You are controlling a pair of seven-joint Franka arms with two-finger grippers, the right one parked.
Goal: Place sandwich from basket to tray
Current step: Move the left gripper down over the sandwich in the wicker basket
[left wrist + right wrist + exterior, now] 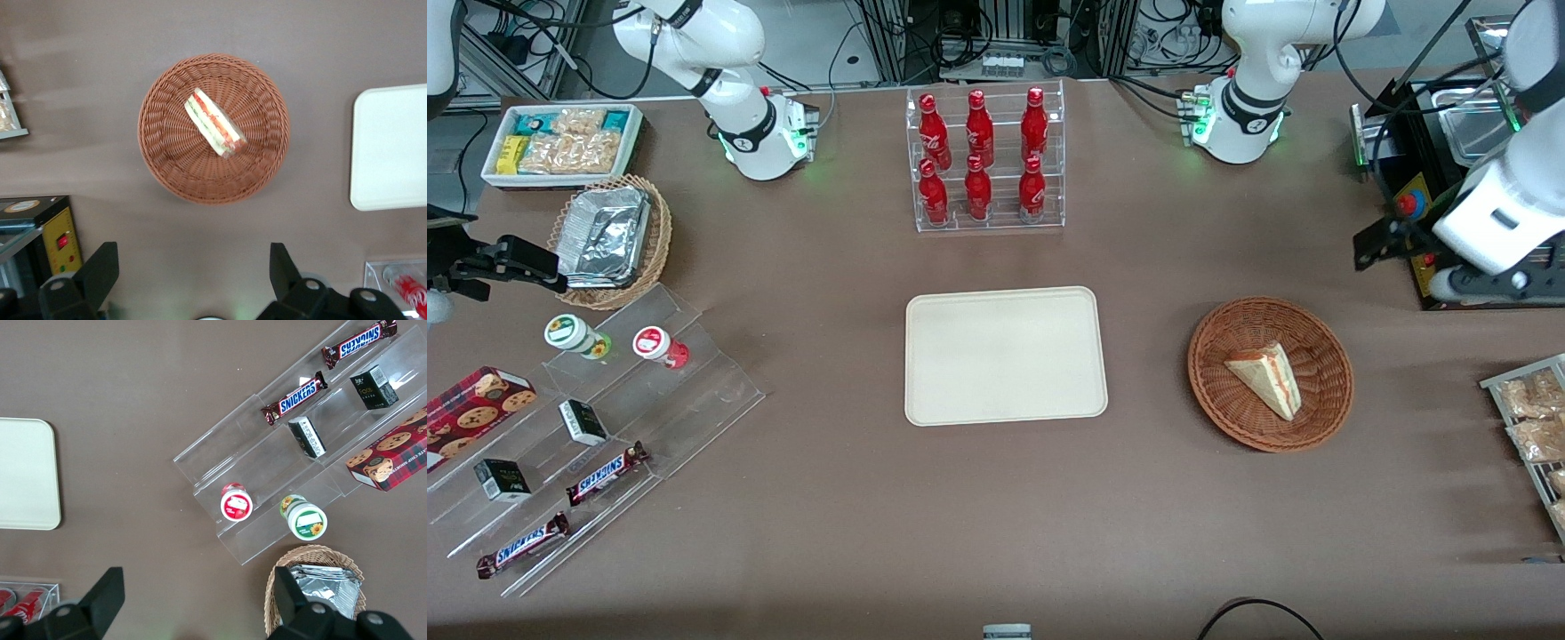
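- Worktop (836, 498): the brown surface is carrying every item; the relation that the coming move turns on is playing out at the working arm's end of it.
- Tray (1005, 356): the cream rectangular tray is lying flat and bare near the middle of the worktop, well apart from the basket and toward the parked arm's end from it.
- Basket (1209, 391): the round reddish-brown wicker basket is sitting between the tray and the working arm's end, holding the single item to be moved.
- Hand (193, 277): the left arm's hand is hanging high above the worktop with its two fingers (100, 270) standing wide apart and gripping nothing; in the wrist view the basket (160, 167) is lying ahead of the fingertips, not between them, so a forward reach and a descent are probably needed.
- Sandwich (1267, 380): the triangular wedge is resting inside the basket, slightly off its centre; in the wrist view the sandwich (215, 123) is running its long axis diagonally to the line joining the fingers, so a wrist turn is likely being called for before closing.
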